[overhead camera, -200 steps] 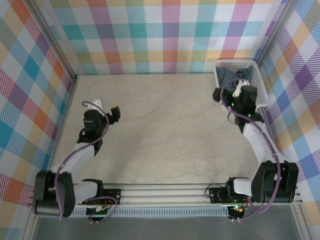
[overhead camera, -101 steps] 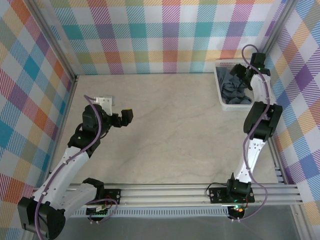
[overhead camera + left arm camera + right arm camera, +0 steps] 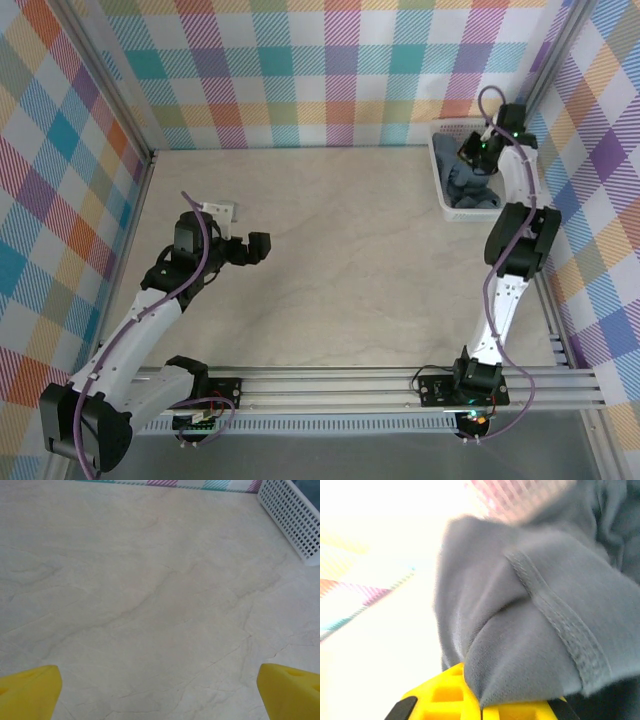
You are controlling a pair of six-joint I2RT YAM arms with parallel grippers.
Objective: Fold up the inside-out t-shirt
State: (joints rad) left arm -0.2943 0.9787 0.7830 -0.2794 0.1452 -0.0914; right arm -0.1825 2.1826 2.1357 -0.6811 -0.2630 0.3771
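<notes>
**Right jaws shut on the shirt in the basket; left jaws wide over bare table**

From above, the shirt (image 3: 468, 188) lies bunched in the basket (image 3: 438, 172) at the far right corner of the table (image 3: 340, 260), hard against the plaid wall (image 3: 320, 70). The right gripper (image 3: 476, 152) sits over the far end of that heap, down among the dark cloth. The basket's rim surrounds the cloth on every side. The right arm (image 3: 505, 270) stretches long and nearly straight from its base at the near rail up to the basket. The left gripper (image 3: 262, 246) hangs over the left part of the table, well apart from the shirt, pointing right, with its arm (image 3: 150, 310) bent at the elbow.

From the left wrist, the two yellow fingers (image 3: 30, 692) stand at the bottom corners, spread as far apart as the picture is wide, with nothing between them. Pale marbled table (image 3: 160, 595) runs ahead, and the basket's mesh wall (image 3: 295, 517) shows at the top right, far from the jaws.

From the right wrist, grey cloth (image 3: 535, 640) sits very close, and a stitched seam (image 3: 555, 620) runs slantwise across it. A fold of the shirt drops straight into the yellow fingers (image 3: 445, 697) at the bottom edge, which are closed and pinching it. The background is washed out and blurred.
</notes>
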